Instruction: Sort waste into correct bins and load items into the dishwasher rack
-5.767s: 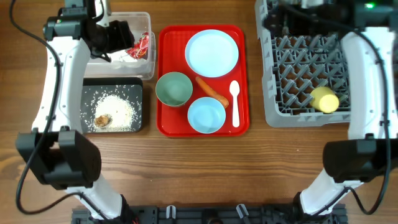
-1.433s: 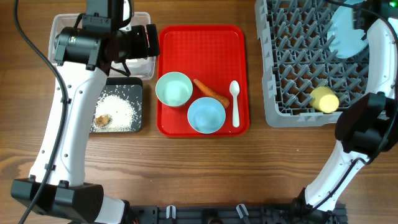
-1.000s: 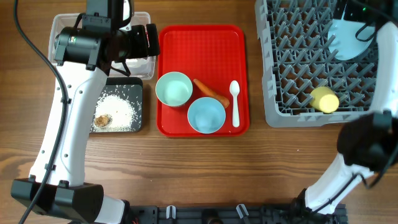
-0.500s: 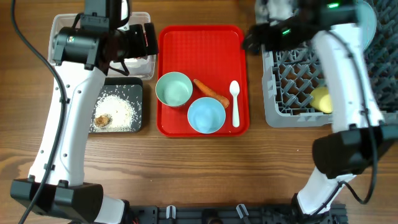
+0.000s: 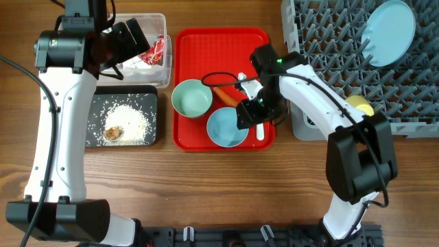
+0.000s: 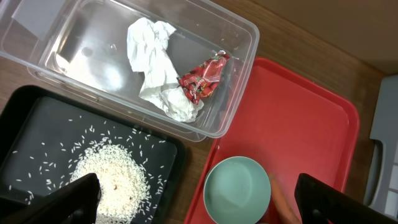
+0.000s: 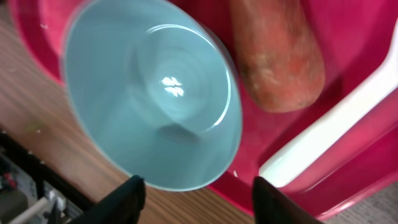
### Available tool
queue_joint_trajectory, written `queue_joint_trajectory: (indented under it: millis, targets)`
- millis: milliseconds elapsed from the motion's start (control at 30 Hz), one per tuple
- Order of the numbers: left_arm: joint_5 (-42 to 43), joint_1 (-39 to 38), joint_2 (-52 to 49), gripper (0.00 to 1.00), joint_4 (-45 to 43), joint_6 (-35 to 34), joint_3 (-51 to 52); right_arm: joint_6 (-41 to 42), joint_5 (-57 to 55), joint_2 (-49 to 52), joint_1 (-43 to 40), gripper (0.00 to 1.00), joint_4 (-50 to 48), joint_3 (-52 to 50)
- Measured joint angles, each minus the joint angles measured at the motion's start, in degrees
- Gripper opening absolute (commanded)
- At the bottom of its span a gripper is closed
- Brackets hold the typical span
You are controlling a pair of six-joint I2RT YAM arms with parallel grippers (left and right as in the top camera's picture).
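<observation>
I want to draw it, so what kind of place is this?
Probably a robot test bench staged as kitchen cleanup: robot arms over a wooden table, a grey dishwasher rack, and a red tray.

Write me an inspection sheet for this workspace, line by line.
Surface: wooden table carrying a red tray and a grey rack.
Job's things: rice and brown lump in the black tray; tissue and wrapper in the clear tub; green bowl, blue bowl, carrot and spoon on the red tray; plate standing in the rack; yellow cup there too, partly hidden by the right arm.
Clutter: nothing seen.
Grippers: left gripper open, over the clear tub; right gripper half open and closing, low over the blue bowl's rim beside the spoon.
Cables: black cable looping off the right arm over the red tray.
Surroundings: black rail along the table's near edge.
</observation>
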State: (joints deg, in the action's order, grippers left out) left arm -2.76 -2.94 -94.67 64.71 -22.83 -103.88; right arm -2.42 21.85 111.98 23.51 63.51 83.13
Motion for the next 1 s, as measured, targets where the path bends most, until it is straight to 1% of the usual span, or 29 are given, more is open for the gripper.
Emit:
queue_joint_trajectory:
  millis: [100,200,233,267,300,333,533,633,700,733,800,833,900,1000]
  targets:
    - [0.0,0.0,0.0,1.00,0.0,-0.1,0.0,2.0,-1.1,0.0,0.0,0.45,-2.8,-2.6]
    - [0.0,0.0,0.0,1.00,0.0,-0.2,0.0,3.4,-1.7,0.0,0.0,0.35,-7.8,-4.5]
    - [0.0,0.0,0.0,1.00,0.0,-0.2,0.0,4.1,-2.4,0.0,0.0,0.29,-9.6,-5.5]
    - [0.0,0.0,0.0,1.00,0.0,-0.2,0.0,4.9,-3.2,0.0,0.0,0.19,-10.7,-6.5]
    - [0.0,0.0,0.0,1.00,0.0,-0.2,0.0,5.6,-3.8,0.0,0.0,0.15,-10.9,-7.1]
    - [0.0,0.0,0.0,1.00,0.0,-0.2,0.0,6.3,-4.4,0.0,0.0,0.05,-11.1,-7.4]
    - [0.0,0.0,0.0,1.00,0.0,-0.2,0.0,9.7,-7.0,0.0,0.0,0.04,-11.8,-7.5]
    - [0.0,0.0,0.0,1.00,0.0,-0.2,0.0,10.3,-8.5,-0.2,0.0,0.04,-10.1,-6.4]
    - [0.0,0.0,0.0,1.00,0.0,-0.2,0.0,10.4,-11.2,-1.5,0.0,0.04,-7.9,-3.9]
    - [0.0,0.0,0.0,1.00,0.0,-0.2,0.0,10.5,-13.4,-2.7,0.0,0.04,-6.5,-2.2]
    - [0.0,0.0,0.0,1.00,0.0,-0.2,0.0,11.4,-21.2,-7.9,-0.7,0.04,-5.4,3.3]
    - [0.0,0.0,0.0,1.00,0.0,-0.2,0.0,11.7,-26.3,-11.7,-1.8,0.04,-7.0,5.9]
    - [0.0,0.0,0.0,1.00,0.0,-0.2,0.0,11.8,-31.9,-15.7,-3.6,0.04,-9.6,8.1]
    - [0.0,0.0,0.0,1.00,0.0,-0.2,0.0,11.8,-46.9,-20.1,-6.9,0.04,-18.9,9.2]
